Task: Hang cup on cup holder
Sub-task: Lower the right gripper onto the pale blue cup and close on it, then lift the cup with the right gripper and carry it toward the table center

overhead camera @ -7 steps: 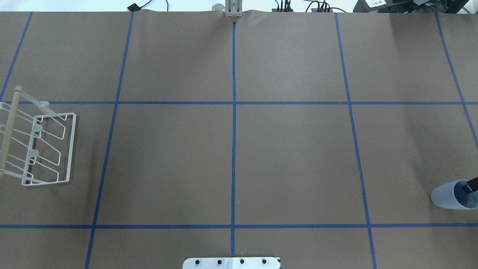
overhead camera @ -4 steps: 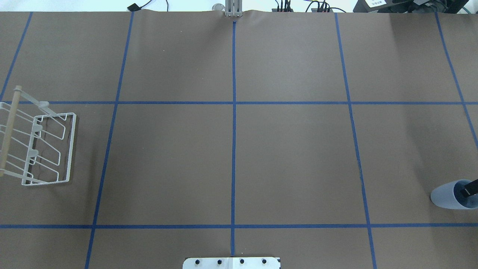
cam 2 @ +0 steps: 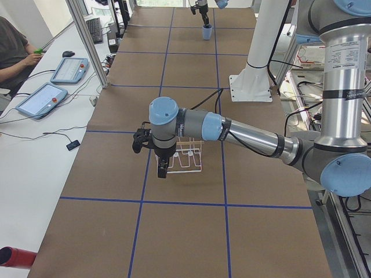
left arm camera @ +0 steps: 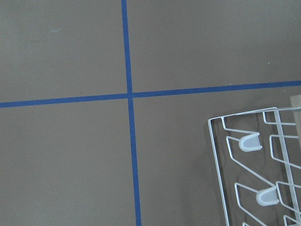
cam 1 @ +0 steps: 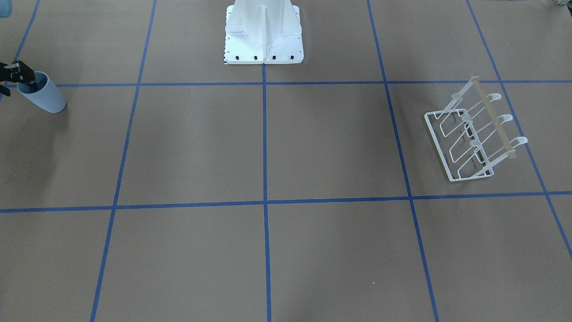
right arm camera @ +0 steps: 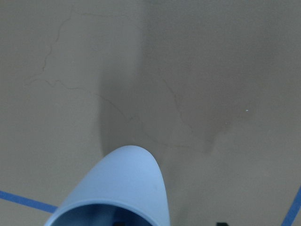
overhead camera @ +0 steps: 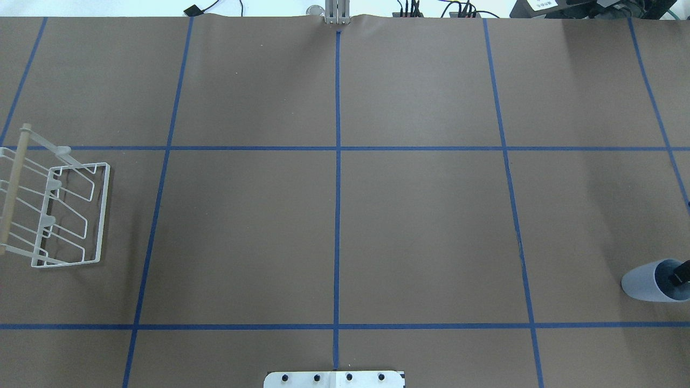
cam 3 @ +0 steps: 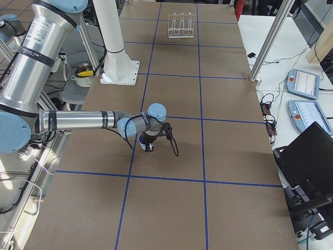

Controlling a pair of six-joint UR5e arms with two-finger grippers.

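The light blue-grey cup (overhead camera: 644,281) stands at the table's far right edge and shows as the cup (cam 1: 44,96) in the front-facing view. My right gripper (overhead camera: 680,274) reaches in from the frame edge, one black finger down inside the cup's mouth, away from the wall; it looks open. The right wrist view shows the cup's rim and side (right arm camera: 127,183) close below. At the far left stands the white wire cup holder (overhead camera: 59,215), with a wooden rod and pegs. My left gripper (cam 2: 162,169) hovers just beside it; I cannot tell its state.
The white robot pedestal (cam 1: 263,40) stands at the robot's side of the table. Blue tape lines cross the brown table cover (overhead camera: 420,231). A seated person and two tablets (cam 2: 52,87) are beyond the far long edge.
The right gripper's finger has shifted slightly inside the cup's mouth, toward the robot's side. The cup and the cup holder have not moved.
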